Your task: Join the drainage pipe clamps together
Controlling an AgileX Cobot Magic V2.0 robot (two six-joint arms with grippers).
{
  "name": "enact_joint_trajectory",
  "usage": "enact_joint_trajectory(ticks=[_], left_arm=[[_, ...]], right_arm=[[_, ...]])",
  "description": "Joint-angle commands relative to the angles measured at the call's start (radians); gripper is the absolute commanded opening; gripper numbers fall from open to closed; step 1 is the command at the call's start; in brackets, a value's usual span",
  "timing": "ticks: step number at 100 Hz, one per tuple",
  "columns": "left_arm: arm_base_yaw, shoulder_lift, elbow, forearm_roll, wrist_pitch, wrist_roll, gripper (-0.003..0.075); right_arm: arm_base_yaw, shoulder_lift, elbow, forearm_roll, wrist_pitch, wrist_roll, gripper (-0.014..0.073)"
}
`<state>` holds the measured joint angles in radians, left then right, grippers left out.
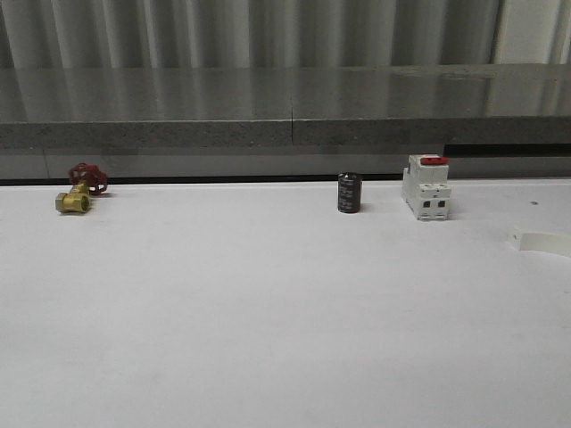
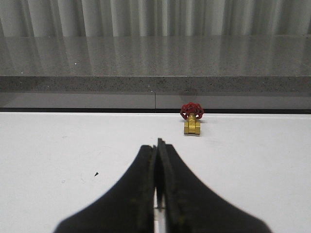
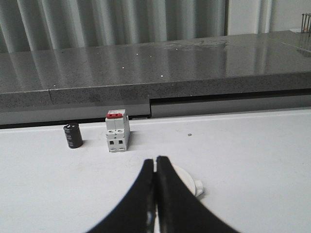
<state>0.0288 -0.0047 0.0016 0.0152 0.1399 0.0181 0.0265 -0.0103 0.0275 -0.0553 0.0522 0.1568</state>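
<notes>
White counter (image 1: 268, 312). Pipe clamp (image 1: 542, 242) lying at far right edge, just beyond right fingers (image 3: 154, 167), pressed together, empty. Left fingers (image 2: 158, 150) likewise clenched. Switch (image 1: 426, 187), black cylinder (image 1: 349, 193), brass valve (image 1: 78, 189) along back.

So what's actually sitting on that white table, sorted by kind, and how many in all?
Brass valve with red handle: 1
Black cylinder: 1
White switch with red top: 1
White pipe clamp piece, partly visible: 1
Total: 4
</notes>
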Motion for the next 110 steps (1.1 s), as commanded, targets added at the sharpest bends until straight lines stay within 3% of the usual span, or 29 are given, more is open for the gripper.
enact_joint_trajectory(ticks=[1, 76, 110], left_arm=[[0.002, -0.027, 0.045, -0.007, -0.084, 0.000, -0.0021], [0.002, -0.027, 0.035, -0.007, -0.077, 0.000, -0.0021], [0.000, 0.084, -0.198, -0.007, 0.138, 0.000, -0.0021]], right_arm=[[-0.002, -0.019, -0.017, -0.008, -0.074, -0.005, -0.0065], [-0.002, -0.019, -0.017, -0.008, -0.074, -0.005, -0.0065], [-0.002, -0.019, -0.017, -0.008, -0.074, -0.005, -0.0065]])
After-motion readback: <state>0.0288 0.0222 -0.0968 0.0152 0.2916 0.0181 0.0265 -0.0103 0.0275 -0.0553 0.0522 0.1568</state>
